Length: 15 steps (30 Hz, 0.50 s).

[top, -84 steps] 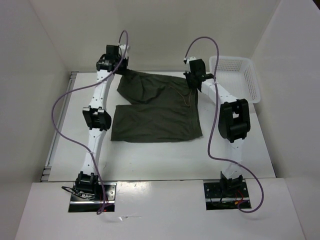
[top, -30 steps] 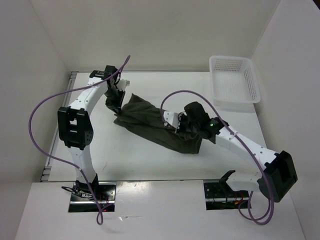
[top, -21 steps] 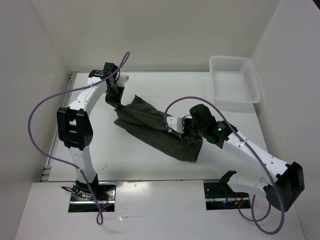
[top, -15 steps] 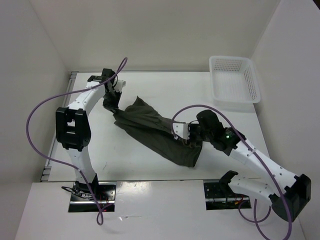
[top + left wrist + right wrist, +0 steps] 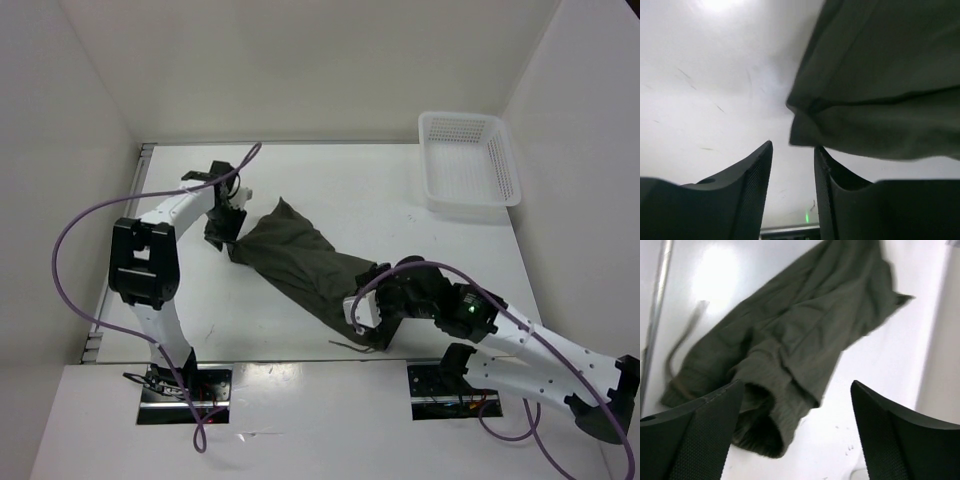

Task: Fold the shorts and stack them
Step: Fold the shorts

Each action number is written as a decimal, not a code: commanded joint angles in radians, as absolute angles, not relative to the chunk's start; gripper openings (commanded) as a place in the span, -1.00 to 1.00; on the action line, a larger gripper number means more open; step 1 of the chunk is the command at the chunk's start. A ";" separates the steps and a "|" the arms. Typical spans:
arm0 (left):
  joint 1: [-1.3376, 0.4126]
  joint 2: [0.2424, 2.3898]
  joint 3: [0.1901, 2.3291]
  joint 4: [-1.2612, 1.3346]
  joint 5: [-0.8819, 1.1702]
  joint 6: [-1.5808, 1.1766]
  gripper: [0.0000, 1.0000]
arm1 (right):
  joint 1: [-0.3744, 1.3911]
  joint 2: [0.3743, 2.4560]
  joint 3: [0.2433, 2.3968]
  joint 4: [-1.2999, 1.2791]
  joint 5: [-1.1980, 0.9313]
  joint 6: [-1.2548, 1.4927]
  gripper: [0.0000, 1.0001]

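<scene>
The dark olive shorts lie in a bunched diagonal band from the back left toward the near middle of the table. My left gripper sits at their upper left end. In the left wrist view it is open, bare table shows between the fingers, and a cloth corner lies just past the tips. My right gripper hovers over the lower right end. In the right wrist view it is wide open above the rolled waistband, holding nothing. A thin drawstring trails off to the left there.
A white mesh basket stands at the back right corner. White walls close in the table on three sides. A metal rail runs along the left edge. Purple cables loop over both arms.
The right arm dragged its end of the shorts toward the near edge, stretching them diagonally. Both grippers then opened and let the cloth go. The left gripper dipped slightly.
</scene>
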State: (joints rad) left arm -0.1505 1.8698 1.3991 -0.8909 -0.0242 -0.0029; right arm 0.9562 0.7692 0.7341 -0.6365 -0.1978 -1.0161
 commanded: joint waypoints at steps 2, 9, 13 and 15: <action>-0.132 1.809 1.633 -0.877 0.079 0.000 0.05 | 0.963 0.736 0.755 -0.309 -0.080 -0.815 0.89; -0.166 2.027 1.951 -0.877 0.244 0.000 0.26 | 0.796 1.066 0.974 -0.391 -0.055 -0.315 0.75; -0.224 2.147 2.022 -0.867 0.187 0.000 0.31 | 0.640 1.267 1.080 -0.541 -0.194 -0.152 0.75; -0.233 2.186 2.042 -0.853 0.204 0.000 0.37 | 0.542 1.333 1.089 -0.612 -0.260 -0.137 0.70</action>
